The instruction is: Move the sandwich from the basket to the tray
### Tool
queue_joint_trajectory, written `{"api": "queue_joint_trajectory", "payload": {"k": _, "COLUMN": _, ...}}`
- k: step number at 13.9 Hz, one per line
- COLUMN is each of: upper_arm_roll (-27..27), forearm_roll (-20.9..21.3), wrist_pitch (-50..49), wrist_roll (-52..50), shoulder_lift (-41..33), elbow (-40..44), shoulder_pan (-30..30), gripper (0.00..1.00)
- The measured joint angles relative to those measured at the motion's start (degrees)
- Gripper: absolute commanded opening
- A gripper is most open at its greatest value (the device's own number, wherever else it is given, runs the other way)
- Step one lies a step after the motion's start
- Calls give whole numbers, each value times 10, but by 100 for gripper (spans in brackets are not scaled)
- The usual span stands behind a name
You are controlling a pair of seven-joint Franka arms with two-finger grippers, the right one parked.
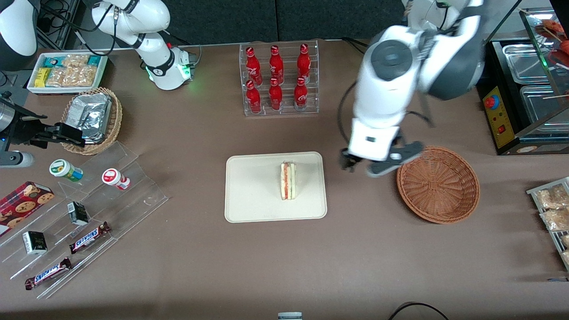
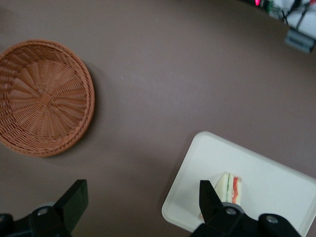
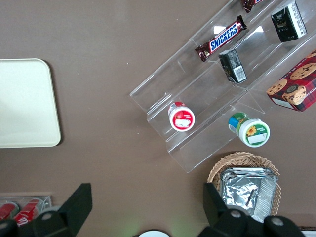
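The sandwich is a white wedge with red and green filling that lies on the cream tray, near its middle. The round reddish-brown wicker basket stands beside the tray, toward the working arm's end, and holds nothing. My gripper hangs open above the bare table between tray and basket, with nothing between its fingers. The left wrist view shows the basket, the tray and the sandwich, with the gripper over bare tabletop. A corner of the tray shows in the right wrist view.
A clear rack of red bottles stands farther from the camera than the tray. Toward the parked arm's end are a tan basket of foil packs, a white snack box and an acrylic stand. A food warmer sits at the working arm's end.
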Motion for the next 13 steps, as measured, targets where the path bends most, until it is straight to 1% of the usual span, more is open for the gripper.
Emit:
{"api": "queue_joint_trajectory", "payload": {"k": 2, "upper_arm_roll": -8, "forearm_roll": 0, "wrist_pitch": -10, "wrist_roll": 10, "shoulder_lift": -14, "elbow": 4, "shoulder_pan": 47, "gripper": 99}}
{"api": "queue_joint_trajectory", "payload": {"k": 3, "upper_arm_roll": -24, "forearm_roll": -2, "wrist_pitch": -21, "wrist_roll": 30, "shoulder_lift": -18, "elbow": 7, "shoulder_pan": 80, "gripper": 99}}
{"api": "queue_joint_trajectory", "payload": {"k": 7, "upper_arm_roll": -146, "forearm_roll": -13, "wrist_pitch": -101, "wrist_roll": 156, "shoulder_lift": -35, "elbow": 29, "shoulder_pan": 250, "gripper": 99}}
{"api": "queue_joint_trajectory", "payload": {"k": 8, "upper_arm_roll": -169, "forearm_roll": -14, "wrist_pitch": -120, "wrist_roll": 184, "shoulder_lift": -43, "elbow": 32, "shoulder_pan": 283, "gripper": 99}}
{"api": "queue_joint_trajectory", "payload": {"k": 13, "upper_arm_roll": -233, "forearm_roll": -16, "wrist_pitch": -209, "wrist_roll": 292, "shoulder_lift": -91, "elbow": 24, "shoulder_pan": 393, "gripper": 99}}
